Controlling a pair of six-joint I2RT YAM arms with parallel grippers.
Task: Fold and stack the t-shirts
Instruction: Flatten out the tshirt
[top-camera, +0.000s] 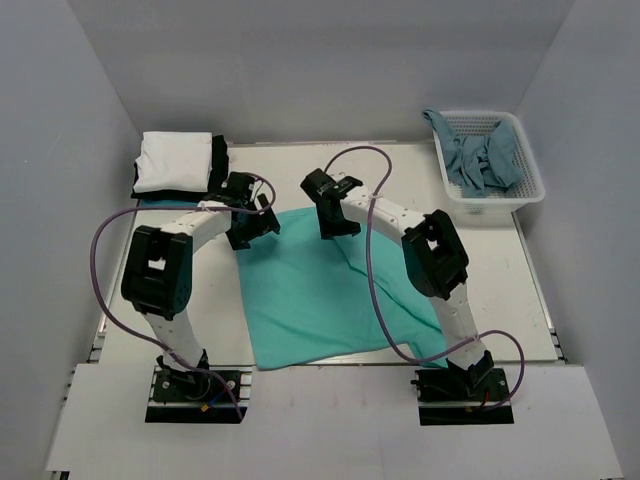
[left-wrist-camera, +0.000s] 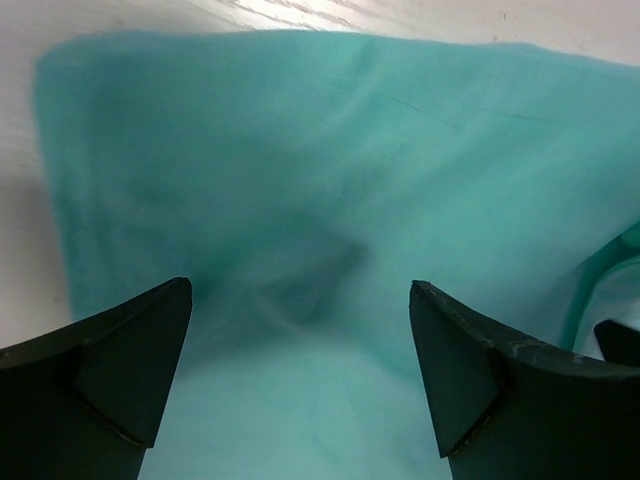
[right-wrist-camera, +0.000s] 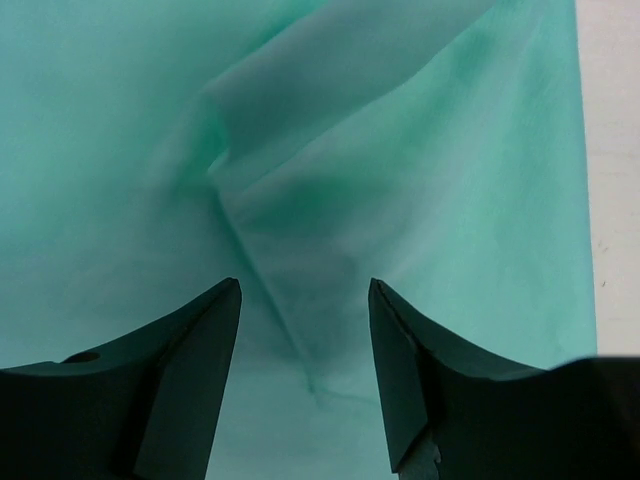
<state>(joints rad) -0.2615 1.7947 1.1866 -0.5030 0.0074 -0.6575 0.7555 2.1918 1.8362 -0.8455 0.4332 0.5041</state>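
- While both arms reach over its far edge, the turquoise shirt lies spread in the middle of the table. It is not yet folded, and its near hem lies at the table's near edge.
- The left gripper hangs over the shirt's far left corner. Its jaws are wide apart and hold nothing. Its wrist view is blurred, so I cannot tell whether the fingertips touch the cloth.
- The right gripper is over the shirt's far edge, right of the left one. Its jaws are parted and empty, and a raised crease runs between them.
- The stack of folded shirts, white on top of black, sits just beyond the shirt's far left corner. The basket stands well off to its far right.
- Risk: that crease could be pinched and pressed into the fold, leaving a lumpy panel that stacks badly.
- Risk: if one gripper takes a single layer and the other takes two, the far edge would lift unevenly and the fold would skew.
- Risk: a pull toward the near hem could slide the whole shirt off the table, since little holds it in place.
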